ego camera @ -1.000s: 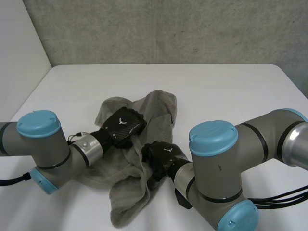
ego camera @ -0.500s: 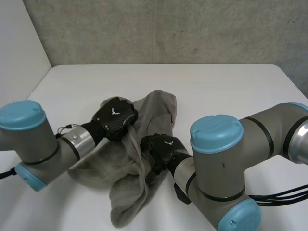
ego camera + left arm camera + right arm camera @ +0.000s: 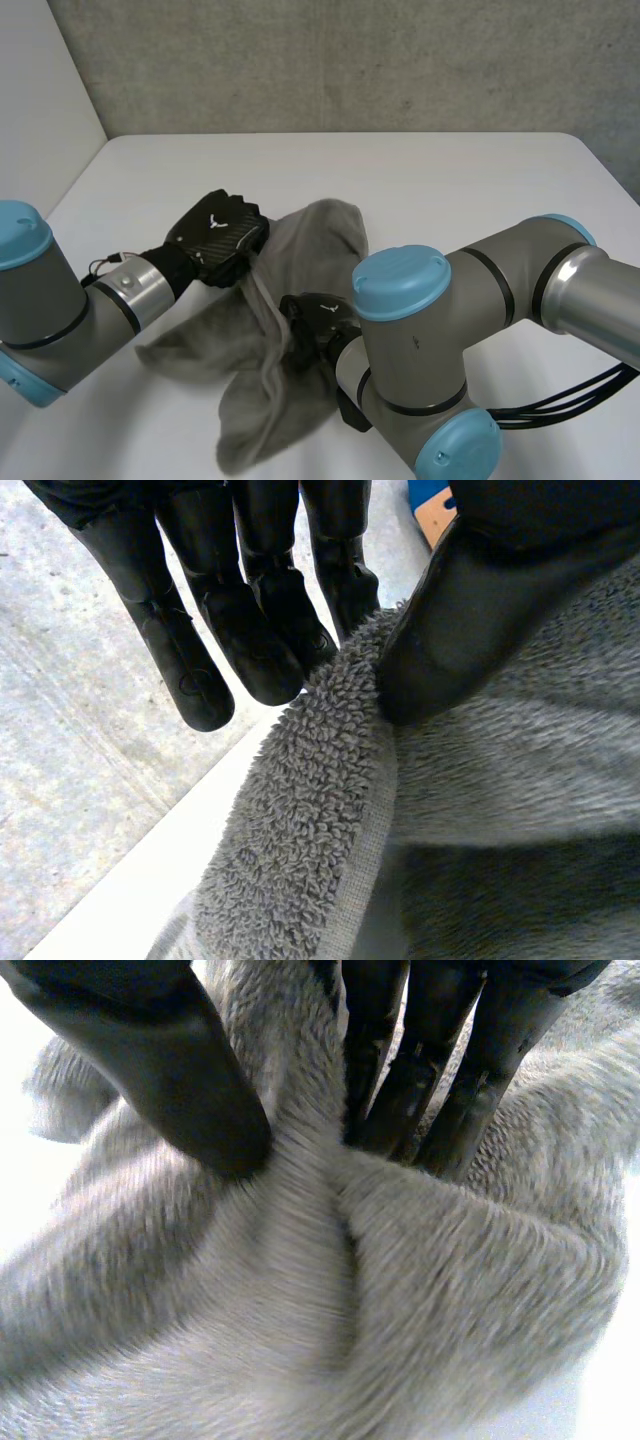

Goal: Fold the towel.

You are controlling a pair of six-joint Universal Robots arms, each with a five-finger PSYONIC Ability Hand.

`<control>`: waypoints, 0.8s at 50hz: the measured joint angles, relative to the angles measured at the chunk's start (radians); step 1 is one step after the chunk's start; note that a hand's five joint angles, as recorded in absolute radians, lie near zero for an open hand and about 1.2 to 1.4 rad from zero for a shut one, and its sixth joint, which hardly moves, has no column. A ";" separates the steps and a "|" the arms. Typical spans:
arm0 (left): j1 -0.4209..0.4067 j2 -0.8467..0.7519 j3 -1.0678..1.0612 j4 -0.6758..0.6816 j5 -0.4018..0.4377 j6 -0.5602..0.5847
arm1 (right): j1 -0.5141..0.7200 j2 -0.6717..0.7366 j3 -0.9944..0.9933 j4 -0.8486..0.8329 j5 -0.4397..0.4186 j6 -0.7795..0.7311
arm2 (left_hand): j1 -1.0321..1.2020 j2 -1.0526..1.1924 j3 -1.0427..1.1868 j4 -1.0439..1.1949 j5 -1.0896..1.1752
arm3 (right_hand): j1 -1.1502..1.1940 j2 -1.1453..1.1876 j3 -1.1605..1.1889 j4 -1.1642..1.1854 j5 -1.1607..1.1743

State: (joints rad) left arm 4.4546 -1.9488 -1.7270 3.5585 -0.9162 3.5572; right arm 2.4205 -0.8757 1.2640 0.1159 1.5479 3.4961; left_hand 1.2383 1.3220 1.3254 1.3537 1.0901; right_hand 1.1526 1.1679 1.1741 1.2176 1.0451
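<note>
A crumpled grey towel lies in the middle of the white table. My left hand is at the towel's far left edge and holds it lifted. Seen from the left wrist, the thumb pinches the hemmed edge of the towel against the fingers. My right hand rests on the middle of the cloth, near its front lobe. From the right wrist, its thumb and fingers squeeze a raised ridge of the towel between them.
The right arm's big elbow joint hangs over the near right part of the table and hides the cloth behind it. A grey wall rises behind the table's far edge. Bare tabletop lies to the far right.
My left hand has closed on the towel's edge and drawn it left and away from me. The right arm has shifted left, and its hand has closed on a fold in the middle.
</note>
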 measured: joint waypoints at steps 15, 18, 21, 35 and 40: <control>0.030 0.154 0.097 0.000 -0.083 -0.075 | -0.143 -0.167 -0.222 0.104 -0.067 -0.300 | 0.000 0.014 0.011 0.000 0.015 | 0.086 0.075 0.151 0.116 0.086; 0.025 0.201 0.156 0.001 -0.106 -0.153 | -0.177 -0.168 -0.395 0.188 -0.122 -0.407 | 0.000 0.018 0.014 0.000 0.037 | 0.086 0.075 0.152 0.116 0.090; 0.020 0.248 0.234 0.002 -0.140 -0.263 | -0.203 -0.146 -0.590 0.272 -0.173 -0.496 | 0.000 0.019 0.014 0.000 0.047 | 0.091 0.075 0.152 0.116 0.091; 0.013 0.331 0.178 0.001 -0.258 -0.528 | -0.198 0.040 -0.912 0.502 -0.298 -0.847 | 0.000 0.021 0.014 0.000 0.063 | -0.838 -0.866 -0.861 -0.895 -0.943; 0.010 0.295 0.021 0.023 -0.225 -0.504 | -0.185 0.030 -0.628 0.455 -0.273 -0.944 | 0.000 0.022 0.015 0.000 0.063 | -0.905 -0.915 -0.938 -0.976 -0.986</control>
State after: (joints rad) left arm 4.4648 -1.6537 -1.7063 3.5810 -1.1407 3.0528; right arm 2.2355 -0.8456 0.6356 0.5712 1.2748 2.5522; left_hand 1.2384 1.3440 1.3400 1.3538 1.1528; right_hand 0.2476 0.2534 0.2363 0.2418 0.0589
